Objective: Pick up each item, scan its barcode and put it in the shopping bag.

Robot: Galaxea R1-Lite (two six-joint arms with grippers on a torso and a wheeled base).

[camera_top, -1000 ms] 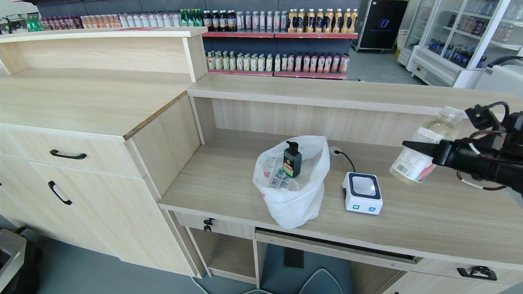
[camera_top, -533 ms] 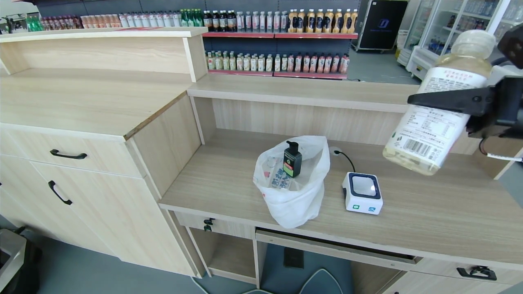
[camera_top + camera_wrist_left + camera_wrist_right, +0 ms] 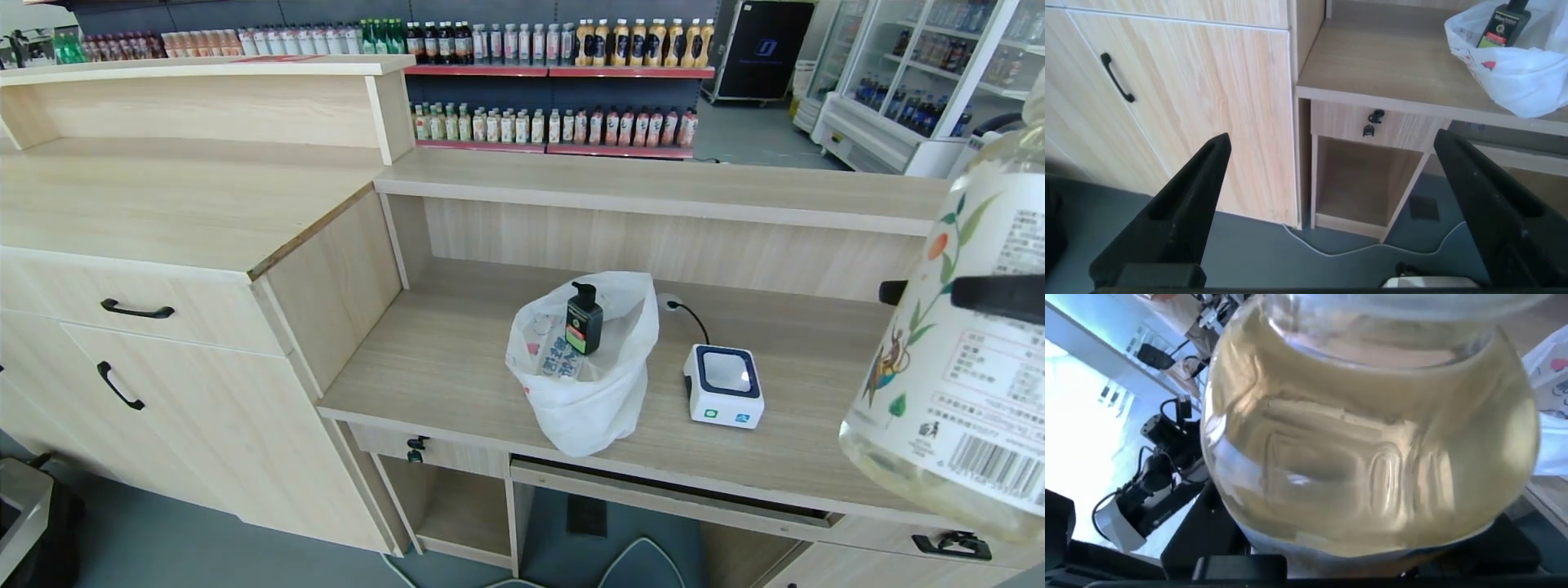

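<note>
While right hand (image 3: 980, 294) clamps bottle (image 3: 963, 392) | left hand (image 3: 1327, 220) apart | wooden counter (image 3: 441, 351), drink shelves (image 3: 555, 72) behind.

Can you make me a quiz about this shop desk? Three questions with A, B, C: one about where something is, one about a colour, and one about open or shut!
1. Where is the scanner?
A. On the counter, beside the bag
B. Inside the bag
C. On the floor

2. What colour is the pump bottle in the bag?
A. Yellow
B. Black
C. Pink

3. The left gripper is:
A. Shut on the bag
B. Shut on a can
C. Open

Answers:
1. A: it sits on the wood right next to the bag.
2. B: its body and pump are black.
3. C: its fingers are spread wide with nothing between them.
</note>
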